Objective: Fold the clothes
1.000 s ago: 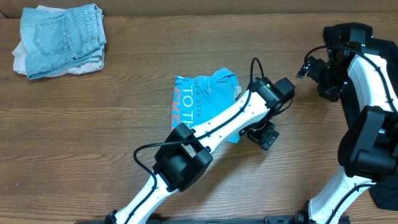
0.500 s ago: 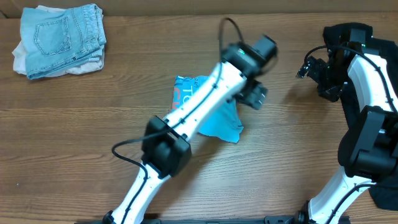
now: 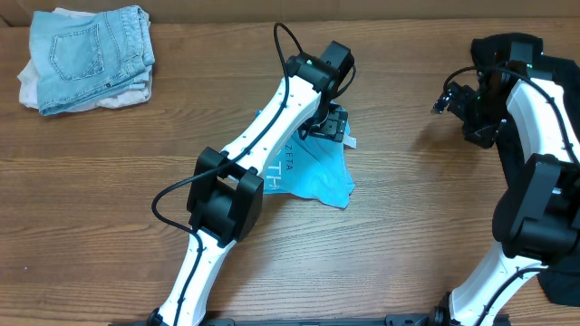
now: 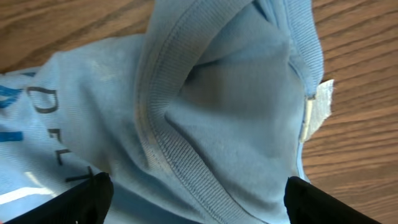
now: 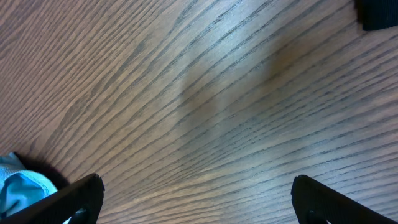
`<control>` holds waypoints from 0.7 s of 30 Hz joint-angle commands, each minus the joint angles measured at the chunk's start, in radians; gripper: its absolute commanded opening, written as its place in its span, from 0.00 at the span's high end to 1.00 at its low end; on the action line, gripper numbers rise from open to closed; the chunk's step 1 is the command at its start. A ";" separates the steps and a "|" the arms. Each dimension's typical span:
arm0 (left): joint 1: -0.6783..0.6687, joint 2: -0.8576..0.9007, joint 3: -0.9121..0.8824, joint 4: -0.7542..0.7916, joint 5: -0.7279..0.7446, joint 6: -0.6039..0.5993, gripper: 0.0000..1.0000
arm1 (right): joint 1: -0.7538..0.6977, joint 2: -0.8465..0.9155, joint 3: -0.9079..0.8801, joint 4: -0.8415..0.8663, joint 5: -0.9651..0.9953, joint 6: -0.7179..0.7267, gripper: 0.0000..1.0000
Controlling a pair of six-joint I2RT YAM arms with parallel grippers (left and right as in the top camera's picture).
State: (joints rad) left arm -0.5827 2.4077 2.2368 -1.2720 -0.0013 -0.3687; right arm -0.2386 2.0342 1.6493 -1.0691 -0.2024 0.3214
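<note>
The sky-blue T-shirt lies crumpled mid-table, with white lettering showing beside the left arm. My left gripper hovers over its far edge. In the left wrist view the ribbed collar and a white tag fill the frame. My left gripper is open, its fingers wide apart with collar cloth lying between them. My right gripper is open over bare wood, far right in the overhead view. A dark cloth shows at the bottom right corner.
A folded pile of light denim jeans on a white garment sits at the far left corner. The right arm's base stands at the near edge. A corner of blue shirt shows in the right wrist view.
The left arm swung from the shirt's right side up and leftward to its far edge at the collar. Its jaws narrowed slightly. The right arm stayed still.
</note>
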 commanded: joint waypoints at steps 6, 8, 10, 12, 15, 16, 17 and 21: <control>-0.005 0.009 -0.089 0.076 -0.006 -0.017 0.17 | 0.003 -0.029 0.020 0.003 -0.001 0.008 0.00; -0.005 0.009 -0.088 0.088 -0.006 -0.016 0.20 | 0.003 -0.029 0.020 0.003 -0.001 0.008 0.00; -0.005 0.009 -0.086 0.098 -0.006 -0.013 0.28 | 0.003 -0.029 0.020 0.003 -0.001 0.008 0.00; -0.005 0.009 -0.086 0.102 -0.006 -0.013 0.32 | 0.003 -0.029 0.020 0.003 -0.001 0.008 0.00; -0.005 0.008 -0.085 0.102 -0.006 -0.009 0.36 | 0.003 -0.029 0.020 0.003 -0.001 0.008 0.00; -0.005 0.009 -0.085 0.102 -0.007 -0.007 0.37 | 0.003 -0.029 0.020 0.003 -0.001 0.008 0.00; -0.005 0.009 -0.085 0.103 -0.007 -0.003 0.41 | 0.003 -0.029 0.020 0.003 -0.001 0.008 0.00; -0.005 0.009 -0.085 0.104 -0.010 0.000 0.57 | 0.003 -0.029 0.020 0.003 -0.001 0.008 0.00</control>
State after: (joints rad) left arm -0.5827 2.4077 2.1506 -1.1728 -0.0017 -0.3668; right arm -0.2386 2.0342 1.6493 -1.0695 -0.2028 0.3218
